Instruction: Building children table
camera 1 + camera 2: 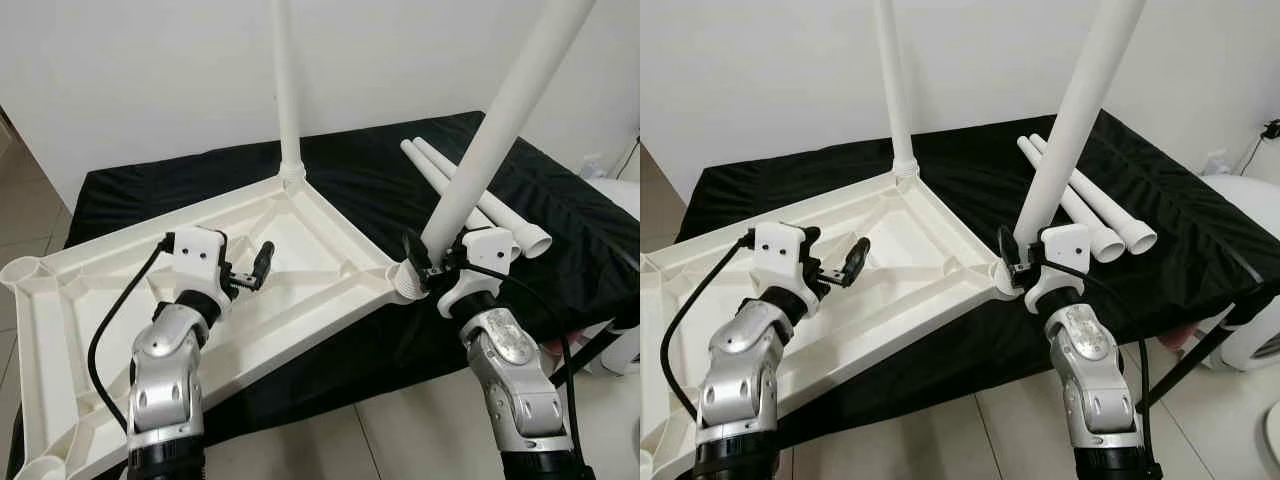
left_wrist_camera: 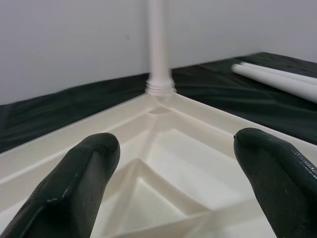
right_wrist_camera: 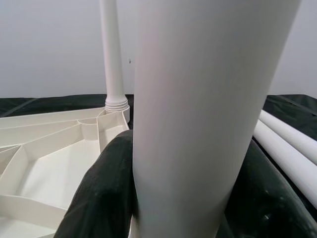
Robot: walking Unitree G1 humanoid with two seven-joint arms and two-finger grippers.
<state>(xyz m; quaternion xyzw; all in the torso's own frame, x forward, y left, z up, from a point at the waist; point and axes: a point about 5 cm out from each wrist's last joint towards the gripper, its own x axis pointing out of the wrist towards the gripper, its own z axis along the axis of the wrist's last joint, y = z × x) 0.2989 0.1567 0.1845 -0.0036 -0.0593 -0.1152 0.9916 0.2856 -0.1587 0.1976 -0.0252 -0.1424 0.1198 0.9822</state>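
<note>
Right gripper (image 1: 432, 262): clamped on a white plastic leg tube (image 1: 500, 130) at the corner socket of the upturned white tabletop (image 1: 330, 250).
Left gripper (image 1: 250, 272): fingers spread wide, empty, over the tabletop.

The upturned table top (image 1: 300, 250) is free inside; an upright leg (image 1: 287, 90) blocks its far corner, two loose legs (image 1: 1090, 215) lie right.

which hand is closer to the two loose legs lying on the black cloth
Right. The right hand grips a leg at the tabletop corner beside the loose legs; the left hand hovers open over the tabletop.
</note>
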